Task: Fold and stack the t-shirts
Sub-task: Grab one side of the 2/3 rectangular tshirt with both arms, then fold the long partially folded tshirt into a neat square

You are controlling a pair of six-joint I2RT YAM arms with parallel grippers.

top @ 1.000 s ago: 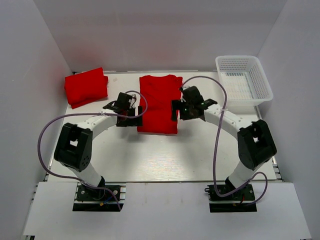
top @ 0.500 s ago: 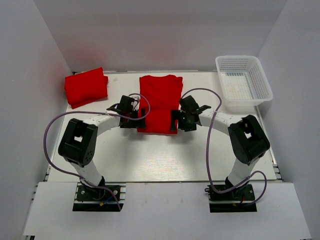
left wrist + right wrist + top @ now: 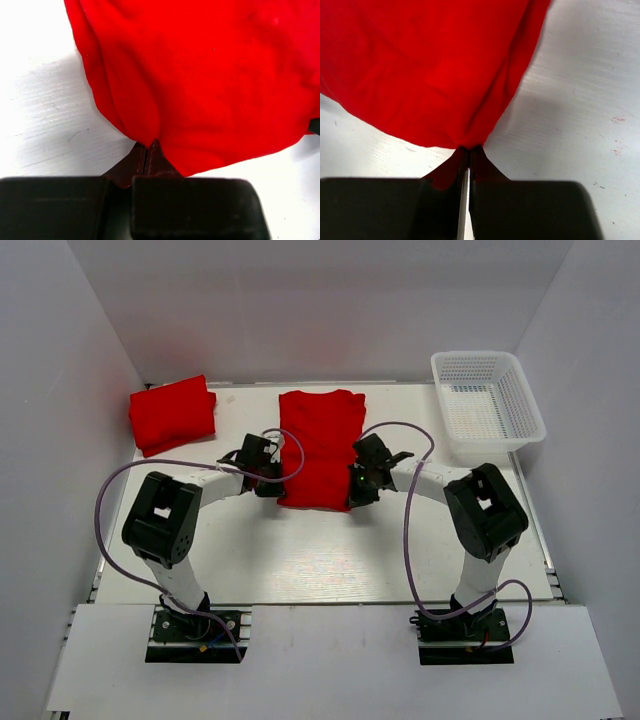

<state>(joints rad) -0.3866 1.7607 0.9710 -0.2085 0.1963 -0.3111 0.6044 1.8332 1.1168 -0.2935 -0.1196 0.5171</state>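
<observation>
A half-folded red t-shirt [image 3: 318, 447] lies lengthwise in the middle of the white table. My left gripper [image 3: 277, 487] is shut on its near left corner, where the cloth [image 3: 200, 85] bunches into the pinched fingertips [image 3: 150, 148]. At the near right corner my right gripper [image 3: 352, 490] is shut on the cloth [image 3: 430, 70] in the same way, its fingertips [image 3: 466, 150] pressed together on a fold. A second red t-shirt [image 3: 172, 414], folded into a thick packet, rests at the far left of the table.
A white plastic mesh basket [image 3: 488, 405] stands at the far right corner. White walls close in the table on the left, back and right. Purple cables loop from both arms over the table.
Both grippers came down to the shirt's near corners and closed on the cloth. They stood open a second ago.
</observation>
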